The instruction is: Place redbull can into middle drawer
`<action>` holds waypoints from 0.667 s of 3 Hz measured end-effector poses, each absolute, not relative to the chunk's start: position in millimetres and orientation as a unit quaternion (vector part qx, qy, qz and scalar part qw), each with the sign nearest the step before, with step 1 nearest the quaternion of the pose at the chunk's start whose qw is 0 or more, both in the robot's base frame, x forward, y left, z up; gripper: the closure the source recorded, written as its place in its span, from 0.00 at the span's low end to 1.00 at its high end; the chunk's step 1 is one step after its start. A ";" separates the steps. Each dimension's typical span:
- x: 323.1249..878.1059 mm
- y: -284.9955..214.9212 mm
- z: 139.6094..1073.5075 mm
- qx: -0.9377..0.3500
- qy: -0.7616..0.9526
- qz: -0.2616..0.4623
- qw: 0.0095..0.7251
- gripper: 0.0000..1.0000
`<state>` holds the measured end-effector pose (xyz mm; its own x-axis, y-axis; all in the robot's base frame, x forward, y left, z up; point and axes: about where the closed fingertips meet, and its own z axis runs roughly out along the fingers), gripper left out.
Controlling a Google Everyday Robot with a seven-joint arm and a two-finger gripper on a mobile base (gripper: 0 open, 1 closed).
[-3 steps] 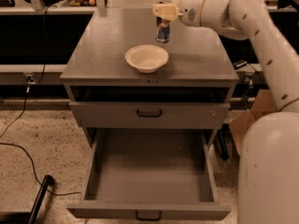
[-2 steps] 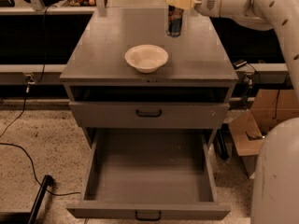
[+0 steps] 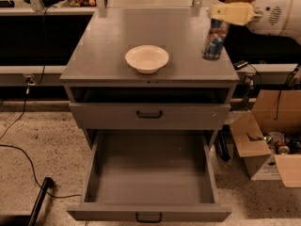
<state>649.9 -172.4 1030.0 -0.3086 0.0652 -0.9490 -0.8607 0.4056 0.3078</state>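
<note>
Whereas a second ago it was near the back of the grey tabletop point(image 3: 141, 27), the slim blue-and-silver redbull can point(image 3: 215, 40) now hangs slightly tilted over the right edge. The cream pincer point(image 3: 222, 17) pinches it by the top. The cream-white bowl point(image 3: 146, 59) is unmoved. The wide grey middle drawer point(image 3: 149, 212) stands pulled out, empty. Judgement: carry under way; lowering into the drawer remains.
</note>
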 end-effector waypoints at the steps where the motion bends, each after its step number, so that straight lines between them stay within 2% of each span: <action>1: 644.2 -185.0 1026.2 -0.292 0.672 0.454 0.507 1.00; 2: 653.7 -183.1 1018.9 -0.283 0.664 0.461 0.517 1.00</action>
